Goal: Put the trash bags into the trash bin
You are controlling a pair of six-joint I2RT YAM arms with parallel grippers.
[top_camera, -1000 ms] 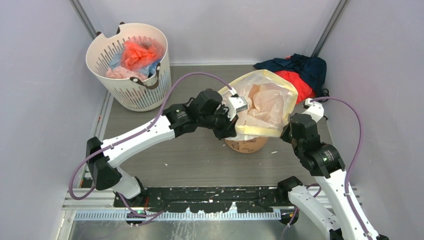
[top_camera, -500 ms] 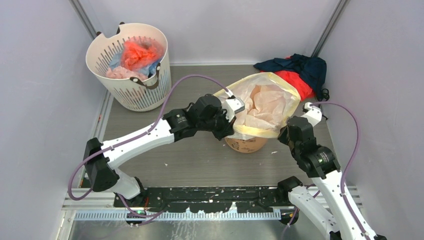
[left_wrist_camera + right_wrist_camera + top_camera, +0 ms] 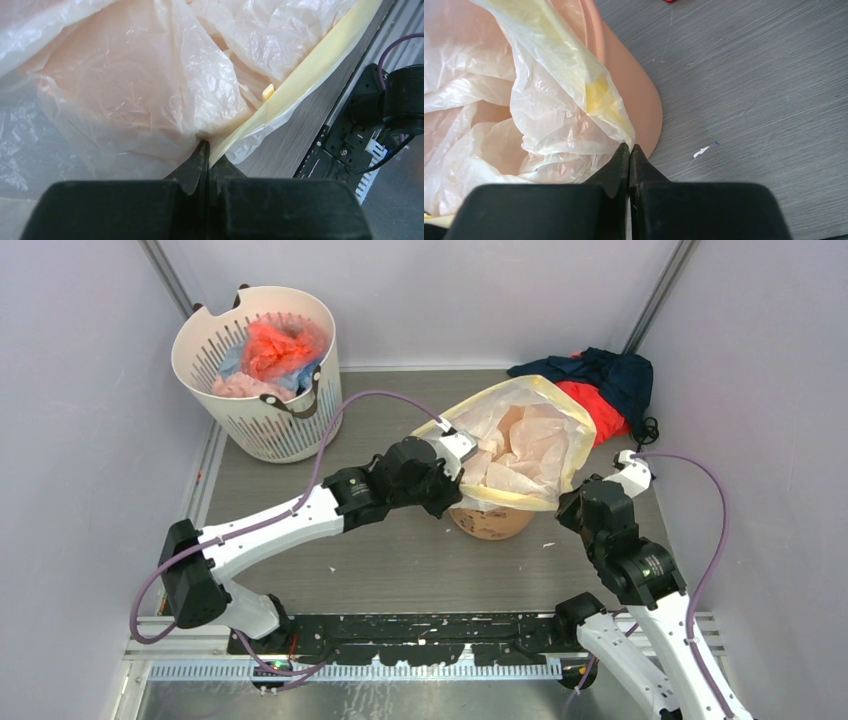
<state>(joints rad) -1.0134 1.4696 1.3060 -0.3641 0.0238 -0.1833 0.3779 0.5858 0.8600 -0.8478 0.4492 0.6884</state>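
Note:
The pale-yellow trash bag (image 3: 522,440) is stretched mouth-up over the orange trash bin (image 3: 488,524), hiding all but the bin's near side. My left gripper (image 3: 460,468) is shut on the bag's left rim; in the left wrist view its tips (image 3: 207,149) pinch the yellow rim band and the wrinkled film (image 3: 130,95). My right gripper (image 3: 566,502) is shut on the bag's near right edge. In the right wrist view its tips (image 3: 630,148) clamp the film (image 3: 554,115) just above the bin's orange rim (image 3: 641,95).
A white slotted basket (image 3: 285,425) holding red, pink and blue plastic bundles stands at the back left. A red and navy cloth heap (image 3: 605,380) lies at the back right, right behind the bag. Walls close in on both sides.
Both arms still hold the bag's mouth open. The left gripper moved left with its rim, and the right gripper stayed almost in place. More of the bin's front shows.

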